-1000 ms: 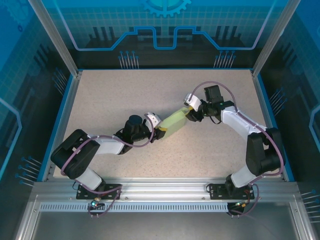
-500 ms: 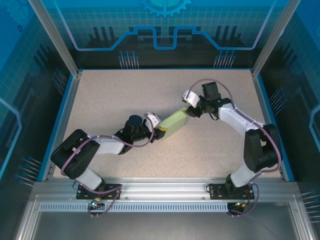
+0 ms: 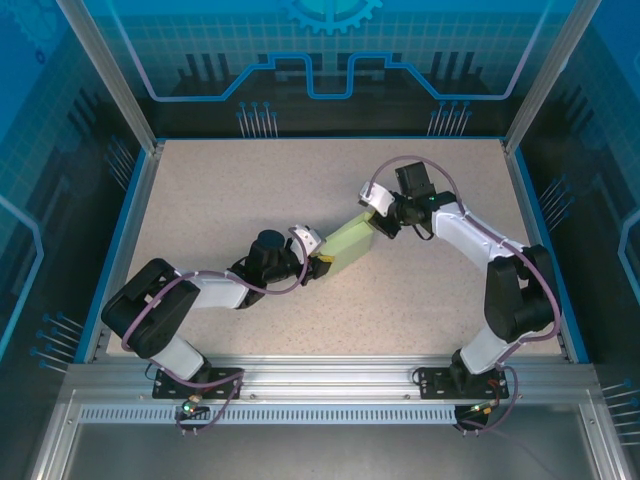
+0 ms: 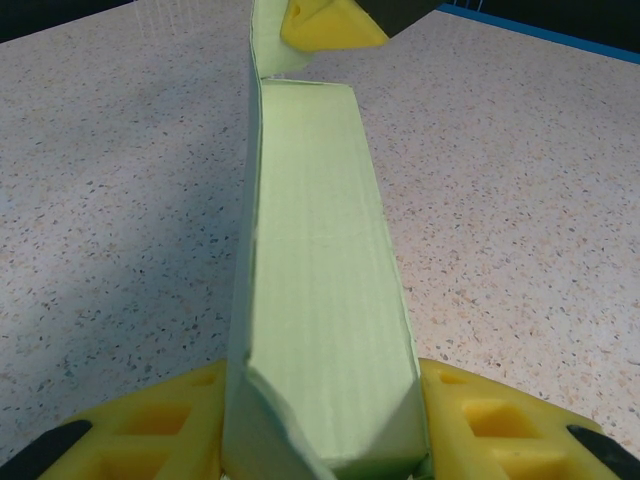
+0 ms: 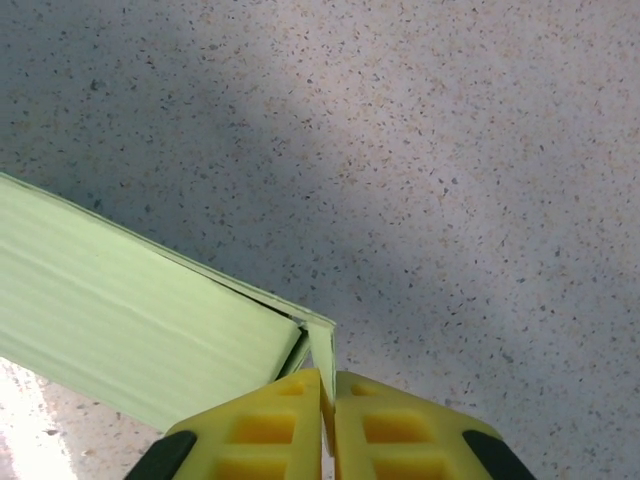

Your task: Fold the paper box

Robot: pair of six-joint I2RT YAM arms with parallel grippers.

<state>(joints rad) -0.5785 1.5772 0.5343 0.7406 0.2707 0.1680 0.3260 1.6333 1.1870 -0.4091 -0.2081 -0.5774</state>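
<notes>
The paper box [image 3: 348, 240] is a pale mint-green long rectangular box held above the table's middle, slanting from lower left to upper right. My left gripper [image 3: 322, 262] is shut on its near end; in the left wrist view the box [image 4: 315, 250] sits wedged between the yellow fingers [image 4: 150, 430]. My right gripper [image 3: 378, 222] is at the far end. In the right wrist view its jaws [image 5: 328, 410] are shut on a thin end flap [image 5: 322, 350] sticking out from the box [image 5: 130, 320]. A right fingertip [image 4: 325, 22] shows at the top of the left wrist view.
A speckled beige tabletop [image 3: 250, 190] with a blue rim [image 3: 135, 200] lies under both arms. Aluminium frame posts [image 3: 105, 75] stand at the back corners, and a metal rail [image 3: 330, 375] runs along the near edge.
My right gripper has closed onto the box's end flap, and its wrist has shifted slightly toward the back. The left arm and the box have stayed put.
</notes>
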